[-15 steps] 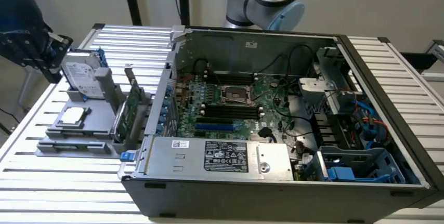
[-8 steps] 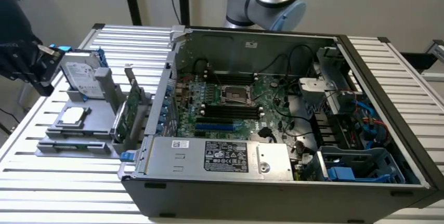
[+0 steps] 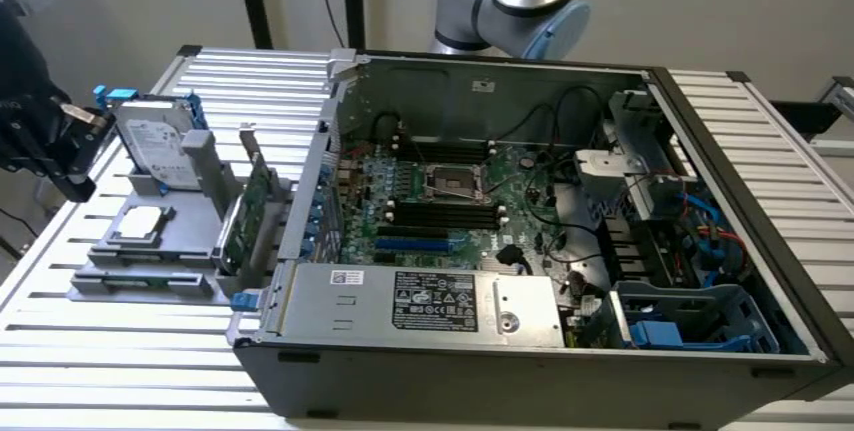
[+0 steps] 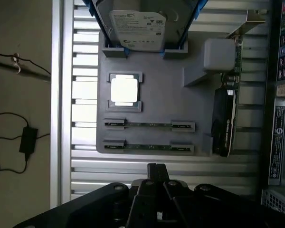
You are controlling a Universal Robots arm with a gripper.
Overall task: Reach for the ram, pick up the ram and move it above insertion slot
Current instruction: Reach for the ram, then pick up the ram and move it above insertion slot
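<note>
A black two-fingered pincer (image 4: 156, 172), its fingers pressed together and holding nothing, hovers over a slatted metal table (image 4: 85, 166), just short of a grey plastic holder tray (image 4: 161, 102). Nearest to it on the tray lies the ram (image 4: 147, 147), a long, very thin green circuit-board stick seen edge-on, its ends seated in small grey clips (image 4: 115, 145). A second, matching stick (image 4: 147, 125) lies parallel just beyond. The ram looks light and rigid but fragile, probably best pinched across its flat faces on the bare middle span between the clips. Further off sit a square silver processor chip (image 4: 124, 89) and a silver hard drive (image 4: 137, 23). An open black computer case (image 3: 534, 201) stands beside the tray.
</note>
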